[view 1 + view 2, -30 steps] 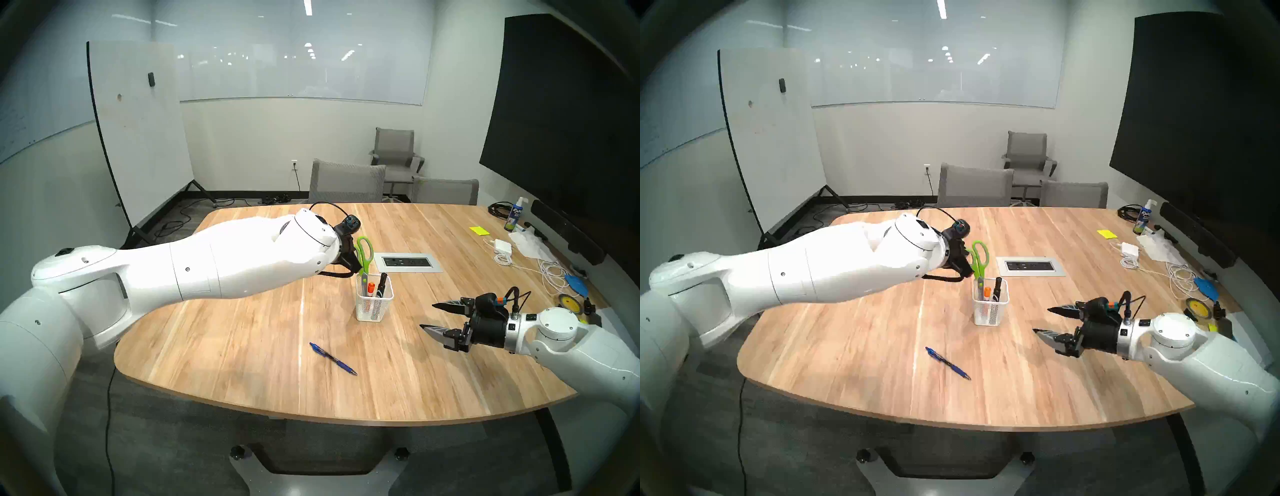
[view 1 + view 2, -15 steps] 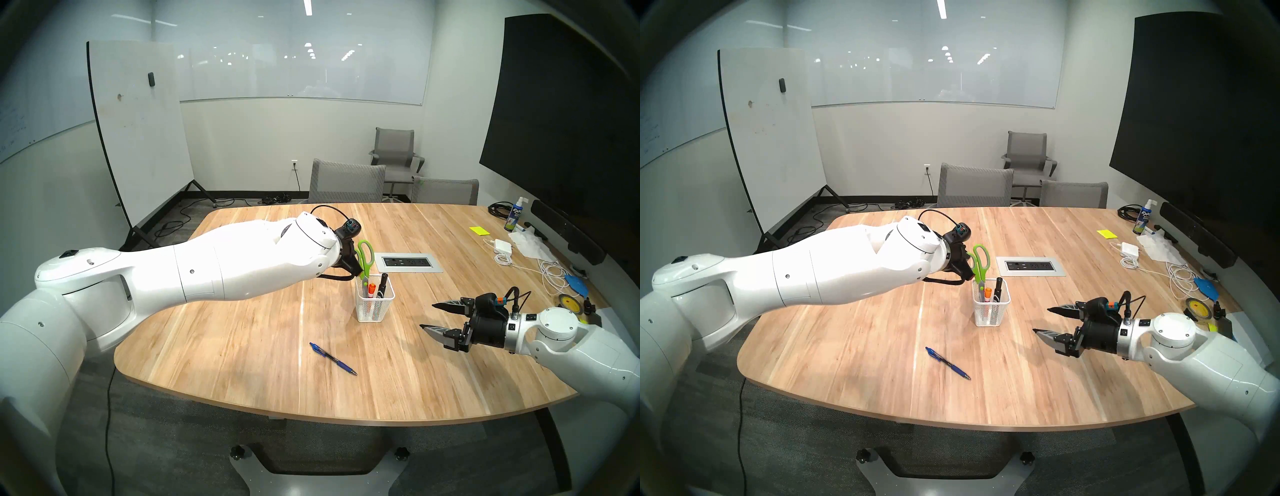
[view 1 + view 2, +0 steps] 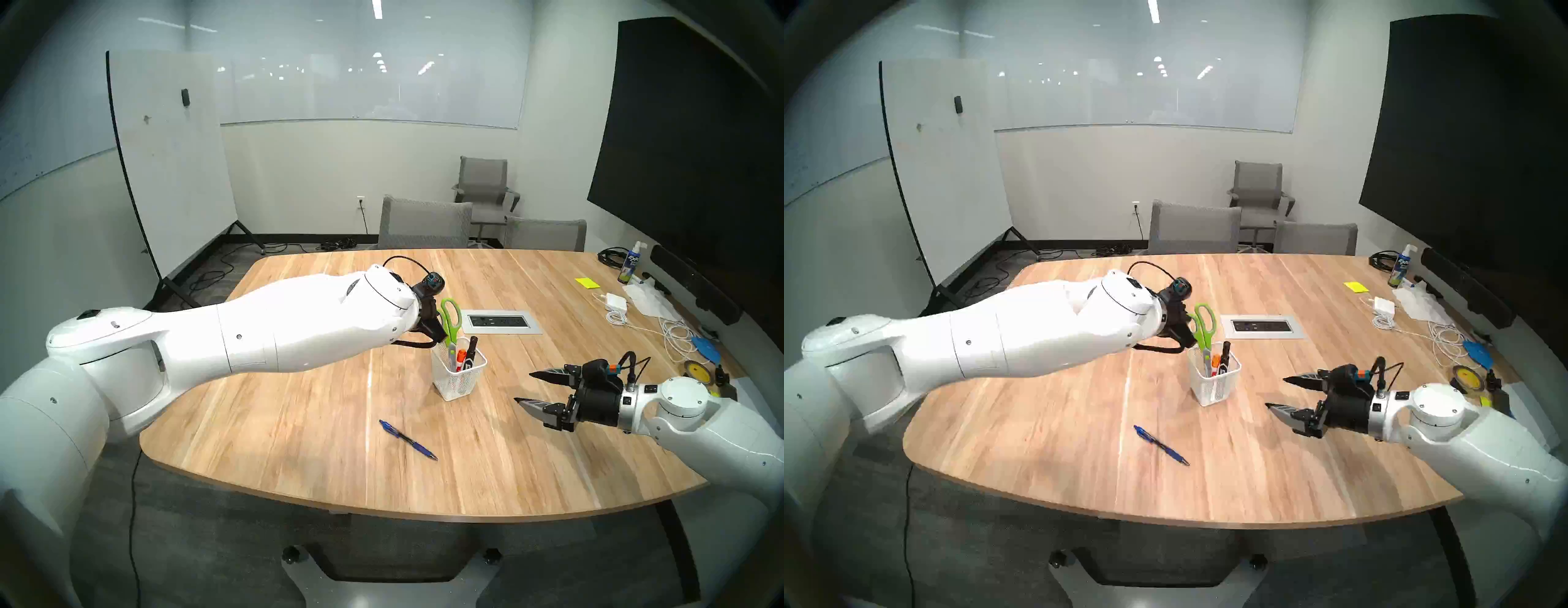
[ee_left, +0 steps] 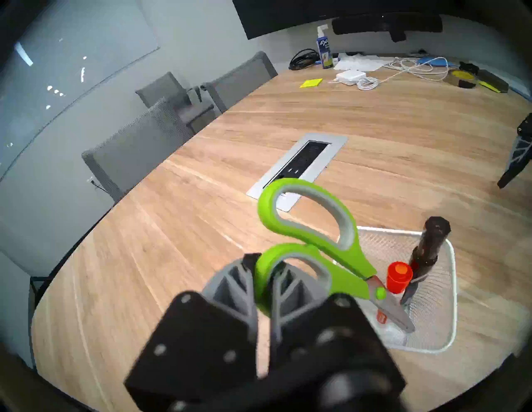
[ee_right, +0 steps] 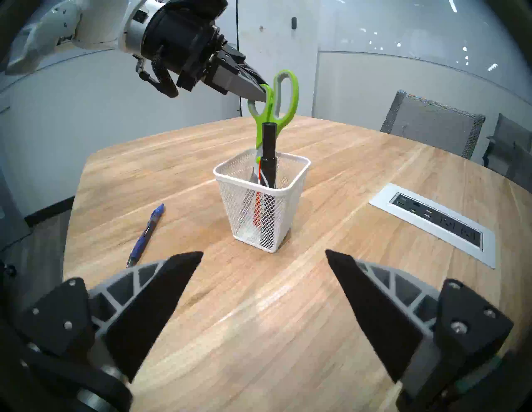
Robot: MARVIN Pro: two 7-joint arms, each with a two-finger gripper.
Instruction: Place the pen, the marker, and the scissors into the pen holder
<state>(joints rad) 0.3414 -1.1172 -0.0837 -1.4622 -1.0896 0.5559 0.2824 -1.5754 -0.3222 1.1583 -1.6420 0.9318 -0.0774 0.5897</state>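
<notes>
My left gripper (image 3: pixel 441 335) is shut on the lower loop handle of the lime-green scissors (image 3: pixel 451 316). Their blades stand inside the white mesh pen holder (image 3: pixel 460 382), which is tilted. A black marker (image 3: pixel 470 352) and an orange-capped marker (image 3: pixel 459 358) also stand in it. The left wrist view shows the fingers clamped on the handle (image 4: pixel 349 259) beside the holder (image 4: pixel 431 316). The blue pen (image 3: pixel 408 440) lies flat on the table in front of the holder. My right gripper (image 3: pixel 522 387) is open and empty, to the right of the holder (image 5: pixel 259 218).
A grey power outlet panel (image 3: pixel 499 321) is set into the table behind the holder. A charger with cables (image 3: pixel 613 302), a spray bottle (image 3: pixel 630 265) and a yellow sticky note (image 3: pixel 586 282) lie at the far right. Chairs (image 3: pixel 424 223) stand at the far edge.
My left gripper has moved slightly right and down with the scissors. The pen holder, upright before, now leans and has turned. The right arm and the pen have not moved.
</notes>
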